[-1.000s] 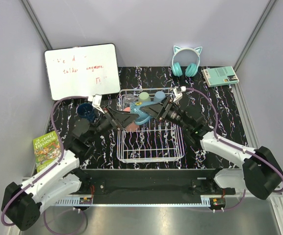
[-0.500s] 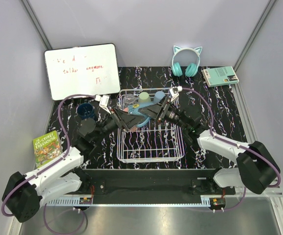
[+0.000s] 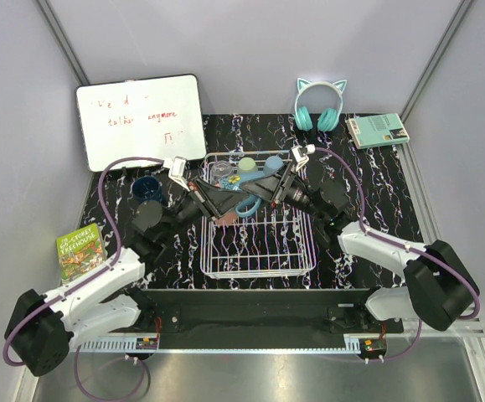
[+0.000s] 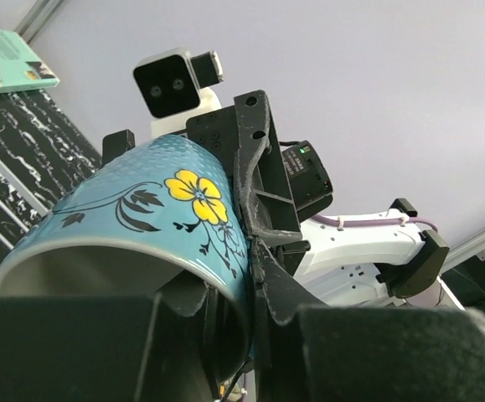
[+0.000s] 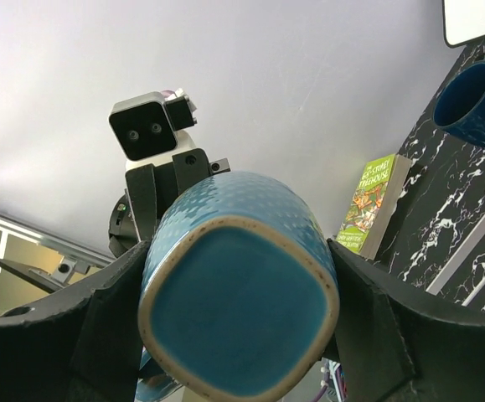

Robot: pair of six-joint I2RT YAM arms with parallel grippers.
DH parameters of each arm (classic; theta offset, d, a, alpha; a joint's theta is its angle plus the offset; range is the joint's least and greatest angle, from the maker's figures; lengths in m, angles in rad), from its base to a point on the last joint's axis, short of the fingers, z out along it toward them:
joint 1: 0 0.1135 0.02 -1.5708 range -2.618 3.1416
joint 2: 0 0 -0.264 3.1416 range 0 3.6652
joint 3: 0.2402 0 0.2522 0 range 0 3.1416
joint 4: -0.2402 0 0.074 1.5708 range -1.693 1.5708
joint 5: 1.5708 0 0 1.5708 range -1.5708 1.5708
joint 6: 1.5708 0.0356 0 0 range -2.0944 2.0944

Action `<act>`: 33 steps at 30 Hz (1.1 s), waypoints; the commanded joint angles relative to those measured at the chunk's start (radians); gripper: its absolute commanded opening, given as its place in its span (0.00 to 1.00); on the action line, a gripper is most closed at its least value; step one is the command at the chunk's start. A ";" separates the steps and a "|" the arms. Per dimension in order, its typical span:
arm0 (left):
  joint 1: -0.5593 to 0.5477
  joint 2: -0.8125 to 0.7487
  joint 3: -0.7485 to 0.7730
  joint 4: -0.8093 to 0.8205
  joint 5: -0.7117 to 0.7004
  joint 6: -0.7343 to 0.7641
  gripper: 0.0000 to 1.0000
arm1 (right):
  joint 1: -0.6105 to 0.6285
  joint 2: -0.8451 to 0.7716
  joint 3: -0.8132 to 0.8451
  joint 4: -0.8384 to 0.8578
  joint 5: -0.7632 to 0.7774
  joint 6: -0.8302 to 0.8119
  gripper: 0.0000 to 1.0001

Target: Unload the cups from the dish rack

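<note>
Right wrist: right hand (image 5: 235, 327) snug around teal mug (image 5: 242, 219).

Red "anymore" on whiteboard (image 3: 141, 121)

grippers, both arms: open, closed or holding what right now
Left gripper: grips the rim of the teal flowered ceramic mug.
Right gripper: closed on the mug's body.
</note>
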 commanded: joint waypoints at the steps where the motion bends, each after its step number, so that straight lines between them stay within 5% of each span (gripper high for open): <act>1: -0.010 0.003 0.076 -0.185 -0.017 0.115 0.00 | 0.011 -0.032 0.028 0.023 -0.008 -0.028 0.03; 2: -0.011 -0.003 0.088 -0.278 -0.032 0.142 0.00 | 0.012 -0.038 0.029 0.003 -0.008 -0.046 0.11; 3: -0.010 -0.015 0.102 -0.318 -0.046 0.159 0.00 | 0.012 -0.051 0.032 -0.047 -0.008 -0.060 0.34; 5: -0.010 -0.032 0.133 -0.422 -0.089 0.214 0.00 | 0.012 -0.081 0.036 -0.130 0.003 -0.101 0.56; 6: -0.010 -0.046 0.148 -0.447 -0.096 0.230 0.00 | 0.012 -0.092 0.036 -0.161 0.009 -0.117 0.76; 9: -0.010 -0.061 0.177 -0.544 -0.138 0.279 0.00 | 0.012 -0.135 0.040 -0.279 0.047 -0.175 1.00; 18: -0.011 -0.070 0.217 -0.611 -0.136 0.316 0.00 | 0.012 -0.183 0.095 -0.497 0.119 -0.284 1.00; 33: -0.010 -0.165 0.317 -0.723 -0.187 0.348 0.00 | 0.012 -0.285 0.190 -0.867 0.455 -0.480 1.00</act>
